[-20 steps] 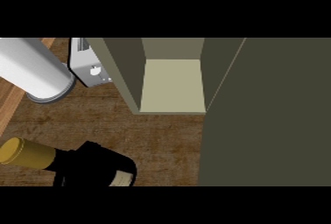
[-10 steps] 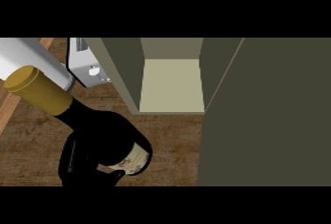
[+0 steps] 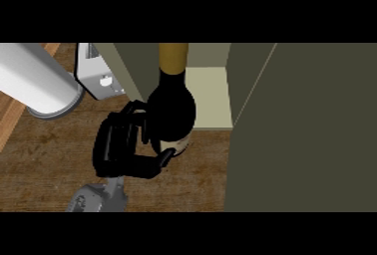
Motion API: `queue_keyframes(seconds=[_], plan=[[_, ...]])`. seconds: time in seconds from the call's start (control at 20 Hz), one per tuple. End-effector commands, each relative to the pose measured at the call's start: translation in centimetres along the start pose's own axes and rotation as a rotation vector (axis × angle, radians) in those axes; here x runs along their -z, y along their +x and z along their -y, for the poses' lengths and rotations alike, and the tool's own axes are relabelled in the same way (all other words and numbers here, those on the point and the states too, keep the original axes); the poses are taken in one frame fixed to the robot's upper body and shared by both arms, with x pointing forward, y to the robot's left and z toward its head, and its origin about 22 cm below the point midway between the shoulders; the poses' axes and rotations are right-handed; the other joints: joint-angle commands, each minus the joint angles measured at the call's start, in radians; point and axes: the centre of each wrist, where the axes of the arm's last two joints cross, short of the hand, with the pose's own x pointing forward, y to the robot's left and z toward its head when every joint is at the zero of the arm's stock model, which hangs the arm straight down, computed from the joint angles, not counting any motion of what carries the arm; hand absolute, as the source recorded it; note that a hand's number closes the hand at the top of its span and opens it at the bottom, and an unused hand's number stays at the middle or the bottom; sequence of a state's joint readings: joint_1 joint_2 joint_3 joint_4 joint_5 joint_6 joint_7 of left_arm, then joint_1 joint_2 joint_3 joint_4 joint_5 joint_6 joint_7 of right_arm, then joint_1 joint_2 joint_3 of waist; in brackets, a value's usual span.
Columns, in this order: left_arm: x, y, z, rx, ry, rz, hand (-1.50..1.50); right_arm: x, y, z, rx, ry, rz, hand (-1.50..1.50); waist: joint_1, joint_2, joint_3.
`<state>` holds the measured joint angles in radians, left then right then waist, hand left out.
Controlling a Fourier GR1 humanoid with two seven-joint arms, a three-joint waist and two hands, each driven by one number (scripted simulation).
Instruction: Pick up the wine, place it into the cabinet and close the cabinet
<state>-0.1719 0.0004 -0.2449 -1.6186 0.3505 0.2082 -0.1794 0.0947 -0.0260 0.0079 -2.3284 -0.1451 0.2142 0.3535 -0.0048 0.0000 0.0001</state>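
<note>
The left hand (image 3: 121, 144) has its fingers and thumb curled round the lower body of the wine (image 3: 173, 107). The dark bottle points far, its gold neck inside the cabinet (image 3: 132, 69) and its body crossing the near edge of the pale shelf (image 3: 210, 99), close to the left wall. Free shelf lies to its right, up to the open door (image 3: 316, 129). The forearm comes in from the near left over the counter (image 3: 44, 164).
</note>
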Motion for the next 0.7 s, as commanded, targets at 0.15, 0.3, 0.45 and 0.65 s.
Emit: queue_keyframes(seconds=[0.15, 0.3, 0.45, 0.65], plan=[[4.7, -1.6, 1.9, 0.094, -0.008, -0.007, 1.5, 0.6, -0.4, 0.5, -0.005, -0.009, -0.005, -1.5, -0.004, 0.001, 0.0], [2.3, -2.2, 4.2, 0.146, -0.03, -0.019, 1.5, 0.0, -0.9, 0.0, -0.007, -0.011, -0.002, -1.5, 0.0, 0.0, 0.0], [4.4, -4.2, 4.1, 0.189, -0.022, -0.041, 1.5, 0.7, -2.2, 0.6, -0.011, 0.003, 0.007, -1.5, -0.004, 0.001, 0.0], [2.9, -6.4, 5.7, 0.198, 0.0, -0.055, 1.5, -0.9, -1.0, -0.2, -0.027, 0.012, 0.014, -1.5, -0.008, 0.001, 0.0]])
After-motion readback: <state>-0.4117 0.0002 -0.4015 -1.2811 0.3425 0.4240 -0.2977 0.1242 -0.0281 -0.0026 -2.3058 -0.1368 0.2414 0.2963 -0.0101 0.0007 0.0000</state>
